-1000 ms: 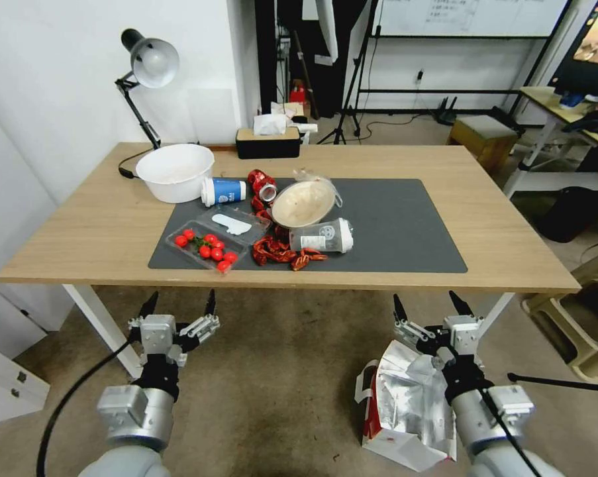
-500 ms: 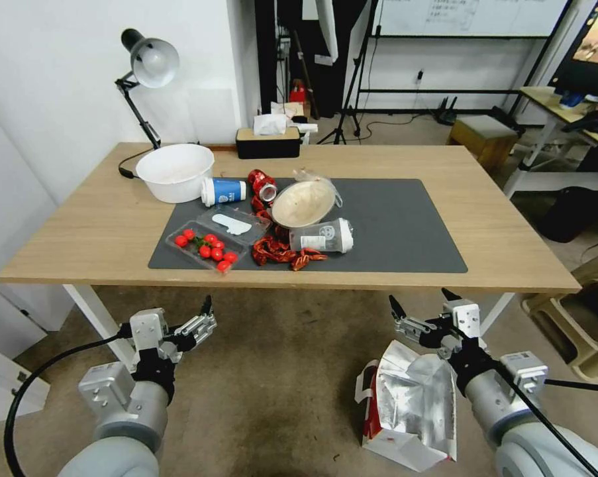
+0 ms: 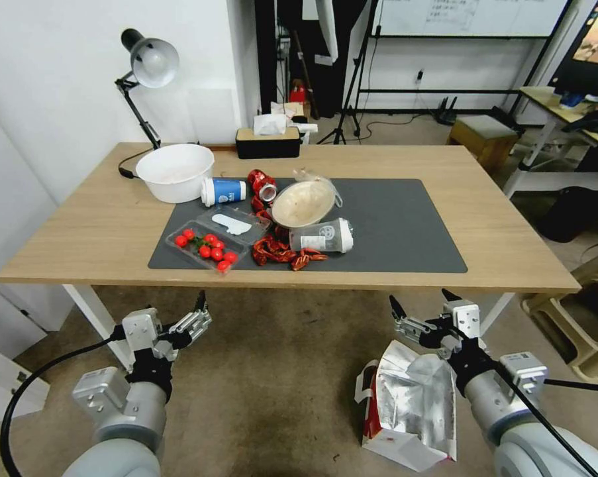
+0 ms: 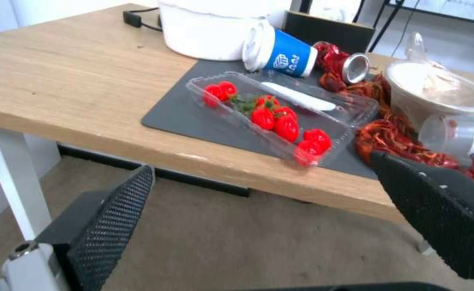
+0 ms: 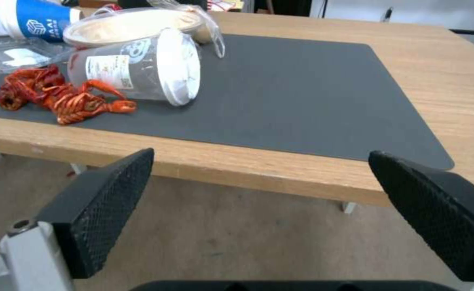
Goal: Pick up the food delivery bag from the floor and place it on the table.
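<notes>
The food delivery bag stands on the floor in front of the table, white with a red side and its crumpled foil lining showing. My right gripper hovers open just above the bag's top edge, below the table's front edge, with nothing between its fingers. In the right wrist view the right gripper faces the dark grey mat. My left gripper is open and empty over bare floor, well apart from the bag. The table is light wood with white legs.
The mat's left half carries a blue cup, red can, tomato tray, crayfish, lidded bowl and clear cup. The mat's right half is bare. A lamp, tissue box and stool stand nearby.
Both arms have swung outward, elbows away from the middle. The left gripper shifted slightly and turned. The right gripper stays over the bag. The bag has not moved.
</notes>
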`<state>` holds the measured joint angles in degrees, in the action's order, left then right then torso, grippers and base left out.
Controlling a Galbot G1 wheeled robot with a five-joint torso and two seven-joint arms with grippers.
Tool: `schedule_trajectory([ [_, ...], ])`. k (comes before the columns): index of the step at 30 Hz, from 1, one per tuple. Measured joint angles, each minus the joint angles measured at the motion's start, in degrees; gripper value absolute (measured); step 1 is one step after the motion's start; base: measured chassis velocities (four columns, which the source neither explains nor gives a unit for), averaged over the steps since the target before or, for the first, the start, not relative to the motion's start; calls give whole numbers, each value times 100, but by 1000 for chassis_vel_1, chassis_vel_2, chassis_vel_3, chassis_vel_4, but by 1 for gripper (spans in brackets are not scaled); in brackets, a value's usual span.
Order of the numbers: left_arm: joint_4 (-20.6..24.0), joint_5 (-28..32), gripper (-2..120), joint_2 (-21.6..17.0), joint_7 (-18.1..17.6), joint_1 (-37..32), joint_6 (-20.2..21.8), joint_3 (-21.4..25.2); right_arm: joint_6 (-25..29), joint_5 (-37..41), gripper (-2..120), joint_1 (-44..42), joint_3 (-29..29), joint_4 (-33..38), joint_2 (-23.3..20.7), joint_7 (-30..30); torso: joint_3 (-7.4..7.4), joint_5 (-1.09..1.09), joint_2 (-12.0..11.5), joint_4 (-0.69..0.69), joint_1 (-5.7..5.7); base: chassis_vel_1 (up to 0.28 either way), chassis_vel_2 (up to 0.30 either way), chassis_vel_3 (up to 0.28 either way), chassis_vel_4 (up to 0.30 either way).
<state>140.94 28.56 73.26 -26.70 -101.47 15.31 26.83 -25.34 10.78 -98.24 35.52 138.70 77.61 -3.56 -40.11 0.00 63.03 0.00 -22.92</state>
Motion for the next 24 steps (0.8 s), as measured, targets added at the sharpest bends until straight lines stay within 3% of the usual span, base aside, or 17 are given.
schedule_trajectory([
  [12, -1, 49, 100, -3, -33, 48, 174, 5, 36, -47, 100, 6, -20, -42, 62, 7, 77, 0, -141, 0, 63, 0, 0, 0, 0],
  [24, -25, 40, 100, -8, -33, 48, 195, 0, 53, -63, 100, 24, -20, -72, 117, 23, 301, 0, -539, 0, 235, 0, 0, 0, 0],
])
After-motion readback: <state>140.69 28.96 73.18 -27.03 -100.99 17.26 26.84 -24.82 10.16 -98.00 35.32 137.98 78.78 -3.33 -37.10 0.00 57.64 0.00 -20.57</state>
